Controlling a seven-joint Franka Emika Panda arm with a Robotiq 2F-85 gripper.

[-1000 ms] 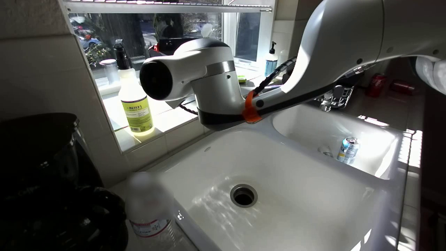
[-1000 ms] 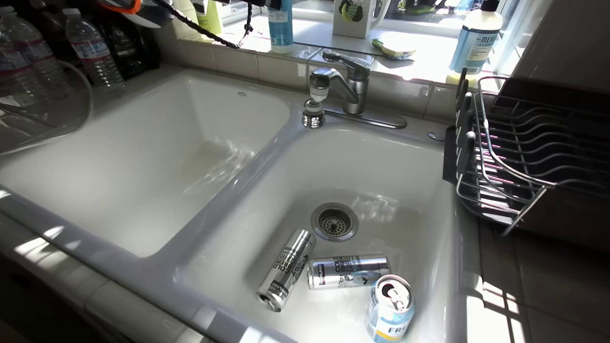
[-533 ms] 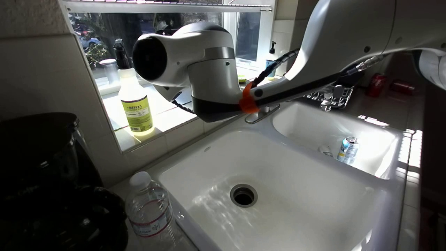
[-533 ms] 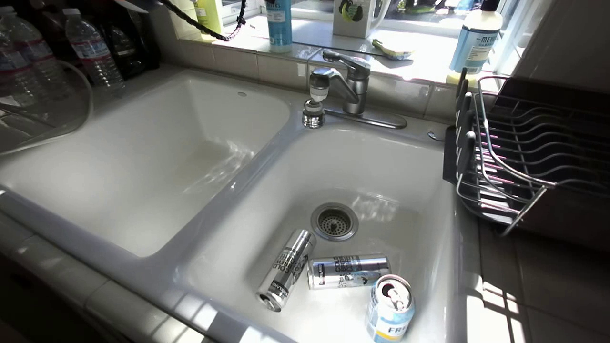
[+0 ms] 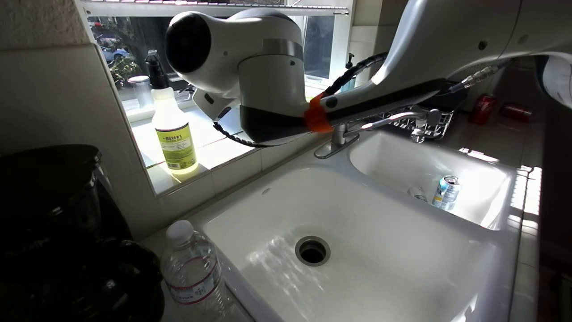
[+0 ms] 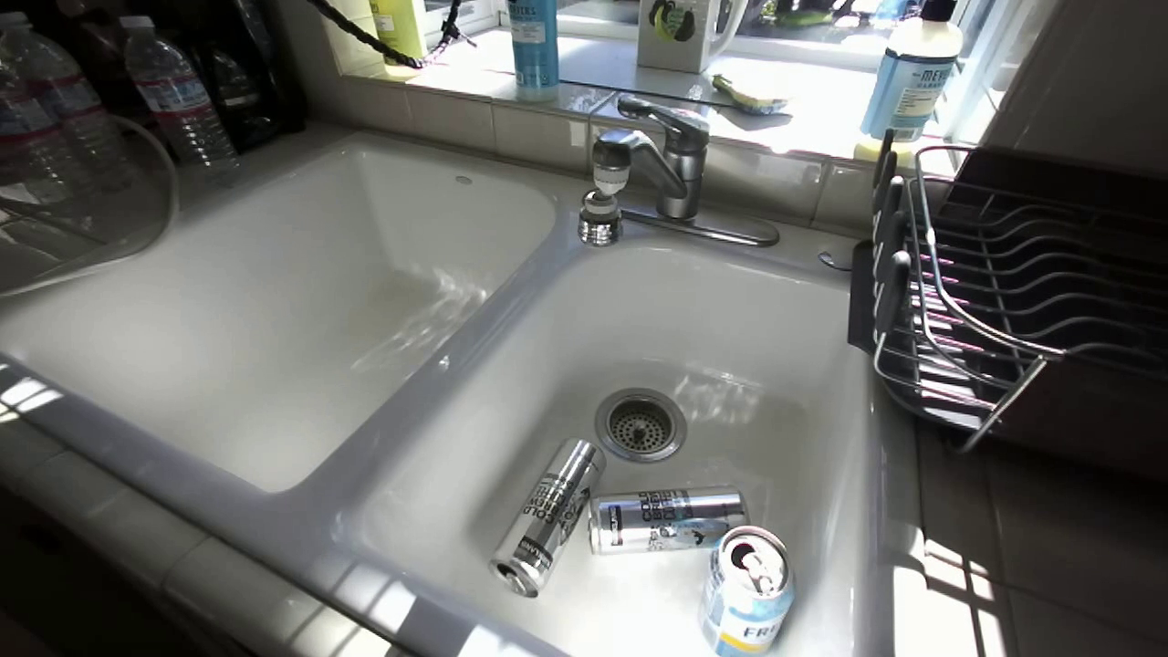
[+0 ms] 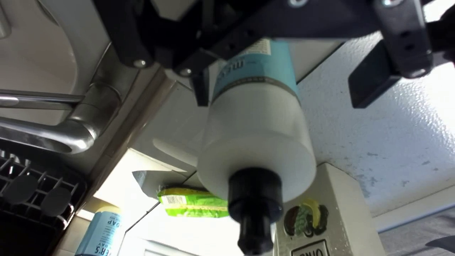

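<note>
In the wrist view a blue-labelled bottle [image 7: 259,113] with a black cap [image 7: 255,202] reaches in between the spread fingers of my gripper [image 7: 280,104]. The left finger [image 7: 201,85] is close beside the bottle; whether they touch I cannot tell. A wide gap separates the right finger [image 7: 373,76] from it. The same bottle [image 6: 535,46] stands on the windowsill in an exterior view, its top cut off. Above the sill the arm's wrist [image 5: 268,85] shows in an exterior view, but the gripper itself is hidden there.
A fruit-printed mug [image 7: 330,213] and a green packet [image 7: 193,204] sit on the sill near the bottle. A faucet [image 6: 684,173] rises behind the sink, which has cans [image 6: 671,520] in one basin. A spray bottle [image 5: 176,138] and a dish rack [image 6: 985,319] stand nearby.
The arm's wrist has risen, uncovering the faucet base in an exterior view. Its cable has moved left, and the orange band has left an exterior view.
</note>
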